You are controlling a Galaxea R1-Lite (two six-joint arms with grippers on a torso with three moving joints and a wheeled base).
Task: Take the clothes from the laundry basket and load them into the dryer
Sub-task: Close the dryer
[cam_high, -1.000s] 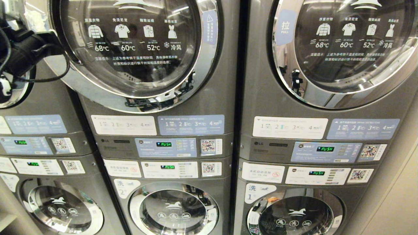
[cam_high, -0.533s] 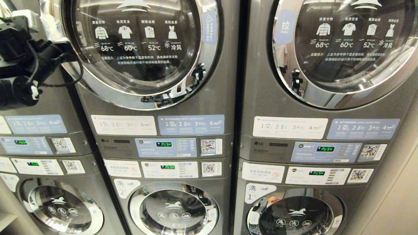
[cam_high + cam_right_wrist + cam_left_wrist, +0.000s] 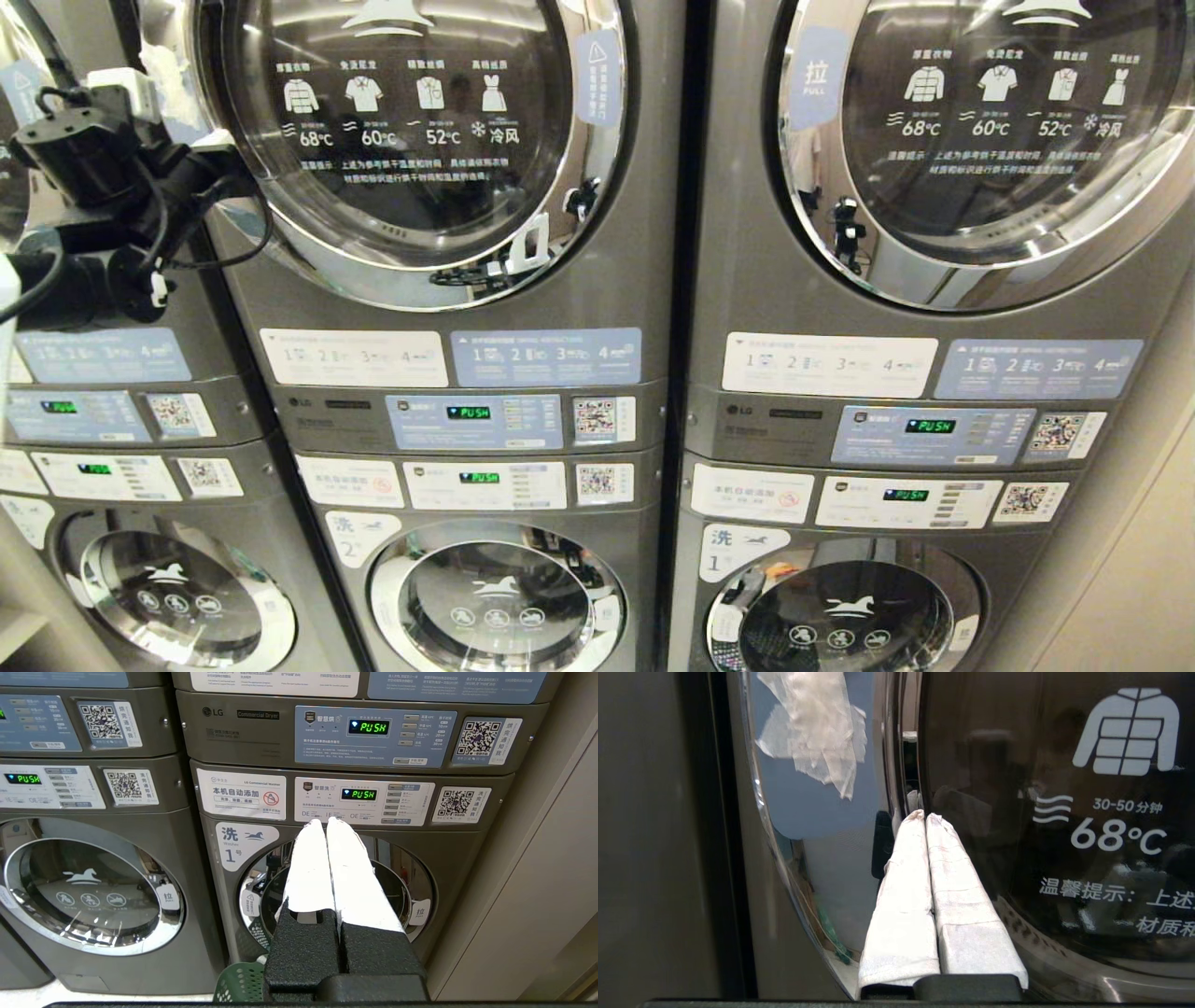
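Note:
The middle dryer's round glass door [image 3: 411, 140] fills the top of the head view. My left arm [image 3: 103, 177] reaches to that door's left edge. In the left wrist view my left gripper [image 3: 923, 815] is shut and empty. Its white-wrapped fingertips [image 3: 915, 816] rest at the seam between the chrome rim and the dark glass, beside a blue pull label [image 3: 817, 807]. My right gripper [image 3: 325, 820] hangs low, shut and empty, pointing at washer number 1 [image 3: 355, 877]. A corner of the green laundry basket [image 3: 240, 982] shows just below it. The clothes are out of view.
Grey stacked machines stand side by side, with a second dryer door [image 3: 990, 140] on the right and washer doors [image 3: 495, 597] below. Control panels with lit displays [image 3: 485, 420] run across the middle. A beige wall [image 3: 1139, 560] closes the right side. Torn white tape [image 3: 817, 723] sticks to the pull label.
The middle dryer's door has swung to the right, toward its machine. My left arm has followed it rightward and slightly down. The right arm has stayed still.

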